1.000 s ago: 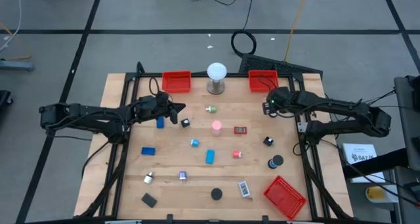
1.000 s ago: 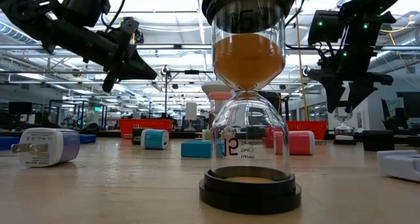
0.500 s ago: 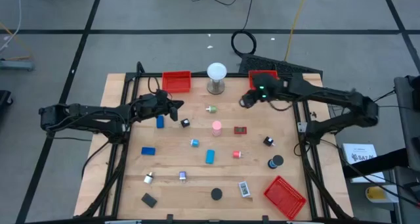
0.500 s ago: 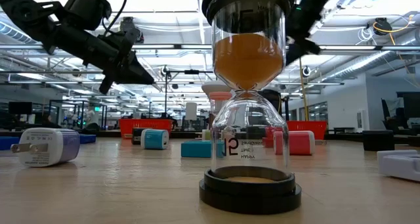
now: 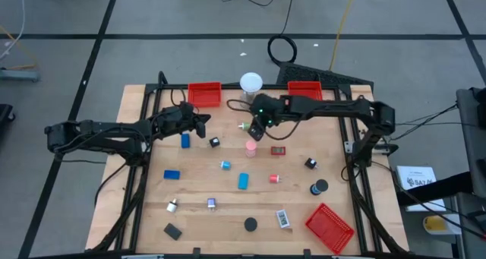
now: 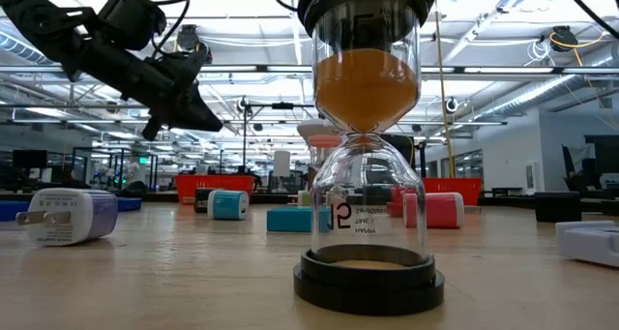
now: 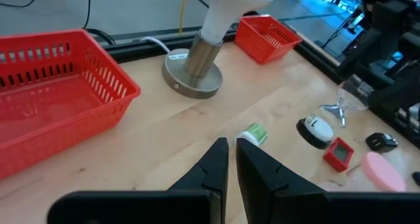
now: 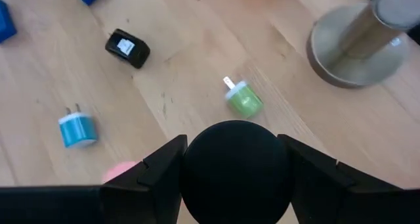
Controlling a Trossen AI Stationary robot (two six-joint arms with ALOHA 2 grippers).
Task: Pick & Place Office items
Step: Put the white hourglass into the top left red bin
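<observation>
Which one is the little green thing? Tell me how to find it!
Start at the white globe lamp on its metal base at the table's far edge, between two red trays. Just in front of that base lies the small green plug. It is the only green item; its nearest neighbour is a pink cylinder.

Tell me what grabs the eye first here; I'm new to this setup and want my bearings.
In the low view an hourglass with orange sand fills the foreground. From above, the right gripper reaches to mid-table holding a black round thing, above a green plug near the globe. The left gripper, shut and empty, hovers near a red tray at the far edge.
</observation>
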